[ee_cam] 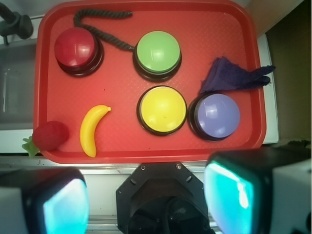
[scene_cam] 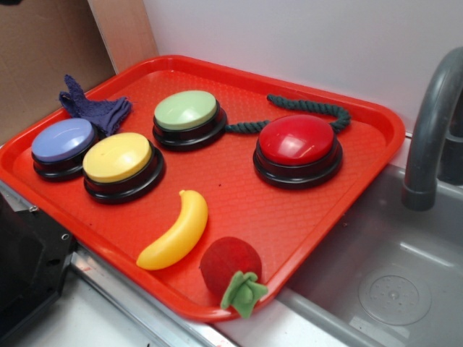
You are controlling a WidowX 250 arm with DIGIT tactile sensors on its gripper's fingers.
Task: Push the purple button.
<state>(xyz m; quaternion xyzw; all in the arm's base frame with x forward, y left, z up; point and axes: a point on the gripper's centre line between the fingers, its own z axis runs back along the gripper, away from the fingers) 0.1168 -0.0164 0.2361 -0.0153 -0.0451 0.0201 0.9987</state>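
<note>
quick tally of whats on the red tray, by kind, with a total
Domed push buttons: 4 — purple button, yellow button, green button, red button
Toy fruit: 2 — banana, strawberry
Cloth rag: 1 — dark purple rag
Rope: 1 — dark rope
Total: 8 things on the tray
</note>
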